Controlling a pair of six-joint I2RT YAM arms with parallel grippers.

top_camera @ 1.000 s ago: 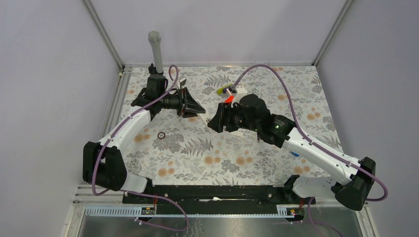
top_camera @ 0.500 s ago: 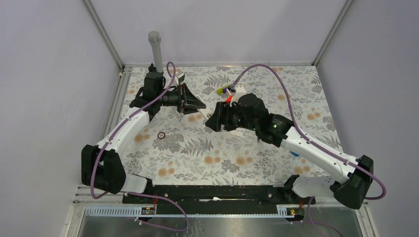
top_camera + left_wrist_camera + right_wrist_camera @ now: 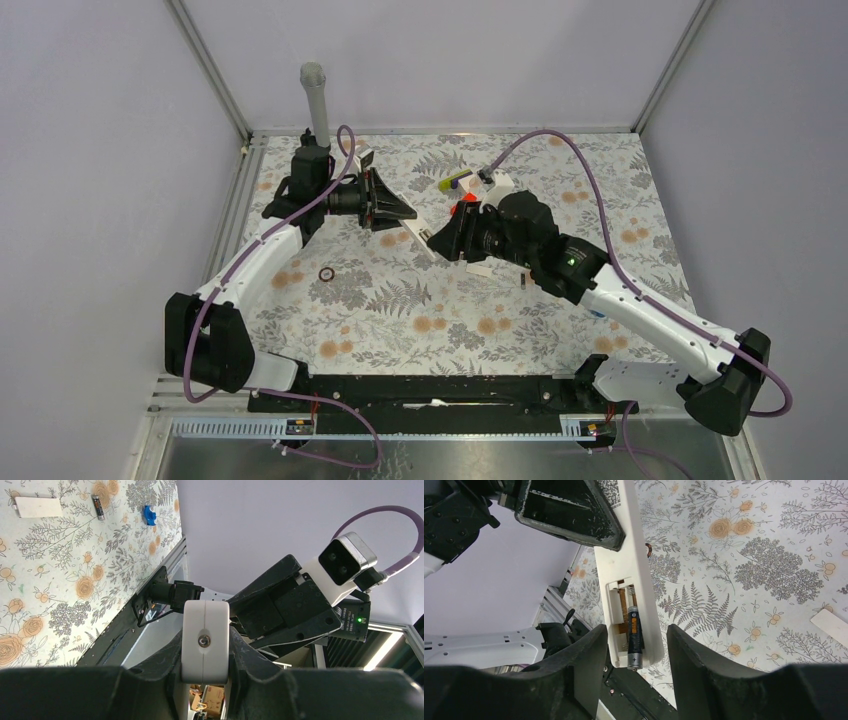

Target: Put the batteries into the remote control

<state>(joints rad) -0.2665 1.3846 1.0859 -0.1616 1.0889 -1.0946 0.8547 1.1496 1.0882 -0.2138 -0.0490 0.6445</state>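
My left gripper (image 3: pixel 403 212) is shut on one end of the white remote control (image 3: pixel 422 238) and holds it above the table; in the left wrist view the remote's end (image 3: pixel 205 640) sits clamped between the jaws of the left gripper (image 3: pixel 205 652). In the right wrist view the remote (image 3: pixel 629 550) shows its open battery bay with one dark battery (image 3: pixel 634 636) lying in it, its end sticking past the remote's end. My right gripper (image 3: pixel 636 632) is open, its fingers either side of that end. The second battery (image 3: pixel 98 507) lies on the table.
On the floral table lie a white cover plate (image 3: pixel 37 506), a blue piece (image 3: pixel 149 515), a small dark ring (image 3: pixel 326 274), a red cylinder (image 3: pixel 462 200) and a yellow-and-purple item (image 3: pixel 455 182). A grey post (image 3: pixel 316 100) stands at the back left.
The left gripper has lifted the remote slightly toward the back. The right gripper has risen slightly, and the remote now shows between the two grippers.
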